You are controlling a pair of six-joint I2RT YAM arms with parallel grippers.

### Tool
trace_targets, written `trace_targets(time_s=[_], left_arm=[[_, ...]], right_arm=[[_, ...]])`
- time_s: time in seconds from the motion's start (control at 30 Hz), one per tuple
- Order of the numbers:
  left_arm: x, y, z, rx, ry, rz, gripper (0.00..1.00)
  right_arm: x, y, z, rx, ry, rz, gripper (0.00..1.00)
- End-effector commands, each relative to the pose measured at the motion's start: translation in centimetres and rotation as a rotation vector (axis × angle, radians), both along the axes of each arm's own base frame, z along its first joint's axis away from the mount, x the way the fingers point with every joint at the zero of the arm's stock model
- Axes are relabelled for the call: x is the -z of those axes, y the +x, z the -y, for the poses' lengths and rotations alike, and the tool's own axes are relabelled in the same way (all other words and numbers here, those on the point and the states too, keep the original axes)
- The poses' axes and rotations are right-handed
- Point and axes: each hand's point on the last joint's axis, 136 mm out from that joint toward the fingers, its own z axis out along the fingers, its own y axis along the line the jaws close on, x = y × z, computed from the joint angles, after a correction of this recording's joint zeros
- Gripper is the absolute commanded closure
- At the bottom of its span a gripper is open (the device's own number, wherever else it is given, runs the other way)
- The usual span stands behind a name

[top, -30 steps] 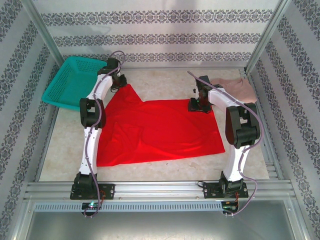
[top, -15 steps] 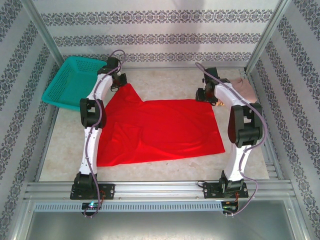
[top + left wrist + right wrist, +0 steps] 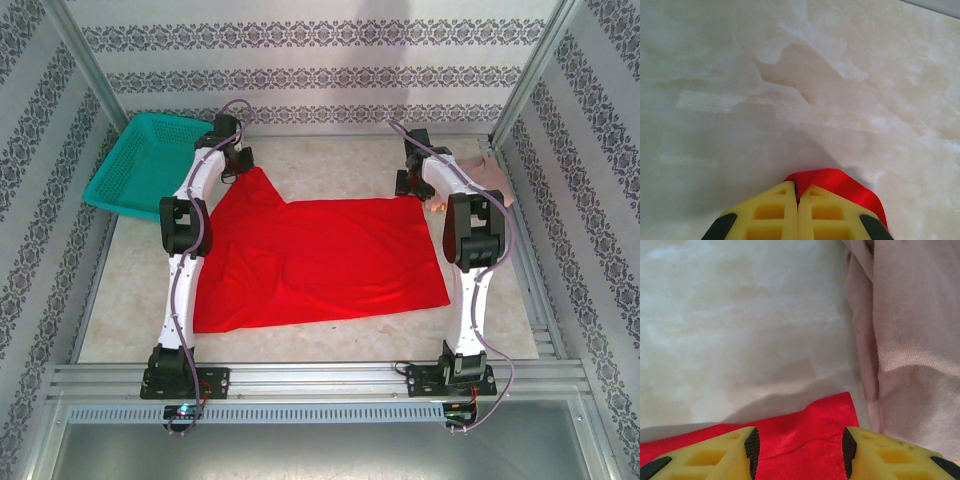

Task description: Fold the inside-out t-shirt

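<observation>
Since a second ago the right gripper (image 3: 413, 184) has slid off the red shirt's (image 3: 320, 260) far edge to its corner farthest from the basket (image 3: 150, 160). Its jaws stand apart astride the cloth, just beside the pink shirt (image 3: 920, 340). Meanwhile the left gripper (image 3: 797, 189) is clamped on the peak nearest the basket. Closing well probably means biting red cloth alone, then lifting both corners level. Lying flat beside the basket, the red shirt runs lengthwise away from it, its peak pointing basketward.

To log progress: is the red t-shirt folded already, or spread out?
Spread out. The red t-shirt lies as one wide sheet on the table, no layer turned over; the left pincer pinches its far corner.
</observation>
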Motion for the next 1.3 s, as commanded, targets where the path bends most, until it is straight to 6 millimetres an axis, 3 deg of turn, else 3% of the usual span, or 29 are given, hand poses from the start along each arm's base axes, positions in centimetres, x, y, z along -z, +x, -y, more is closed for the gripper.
trace_targets(time_s=[0.0,0.4,0.53,0.77,0.97,1.27], left_arm=[[-3.2,-0.4,0.1,0.024,0.015,0.027,1.00],[-3.1,-0.5,0.3,0.030,0.002,0.024,1.00],[-3.3,-0.4,0.4,0.031,-0.005,0.029,1.00],[-4.2,-0.3,0.5,0.033,-0.012,0.047,1.00],[-5.5,-0.1,0.5,0.037,-0.007,0.073,1.00],[-11.3,-2.1,0.6,0.048,-0.011,0.125,1.00]], right_arm=[[0.4,-0.2,1.1,0.044,-0.013,-0.049,0.51],[2.2,-0.1,1.7,0.069,0.012,-0.148,0.53],[2.5,-0.1,1.7,0.072,0.018,-0.158,0.60],[2.6,0.1,1.8,0.080,0.043,-0.158,0.82],[1.4,1.3,1.5,0.066,0.061,-0.102,1.00],[-4.5,1.6,0.5,0.019,0.105,0.050,1.00]])
